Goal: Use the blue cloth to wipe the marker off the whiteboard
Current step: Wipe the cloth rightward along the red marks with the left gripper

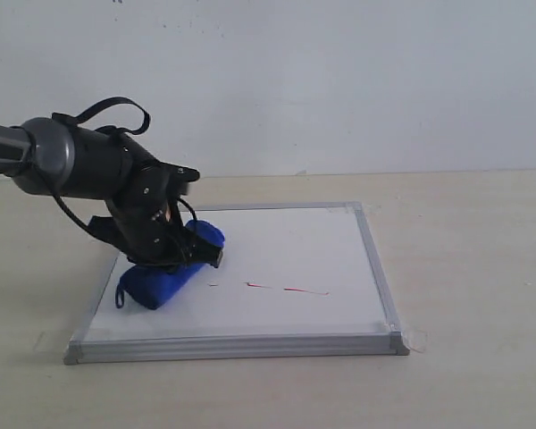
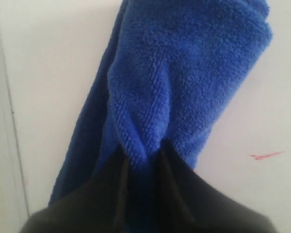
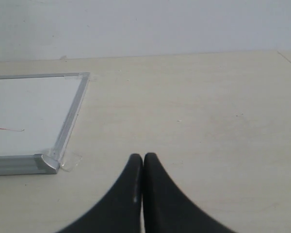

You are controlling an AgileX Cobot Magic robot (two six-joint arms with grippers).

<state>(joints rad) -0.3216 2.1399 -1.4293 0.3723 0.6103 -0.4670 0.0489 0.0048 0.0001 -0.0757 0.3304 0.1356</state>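
Whiteboard (image 1: 286,317) is laid flat on desk (image 1: 473,268) | blue cloth (image 1: 161,284) is clamped at its middle by left pincer (image 2: 143,162), near red marker line (image 1: 290,289) | cloth judged soft, light, best pinched mid-bundle | right pincer (image 3: 143,167) is closed, empty

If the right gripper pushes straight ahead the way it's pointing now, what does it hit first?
Nothing close, as far as this view shows: the shut right gripper points along the beige tabletop toward the white wall. The silver-framed whiteboard lies off to one side.
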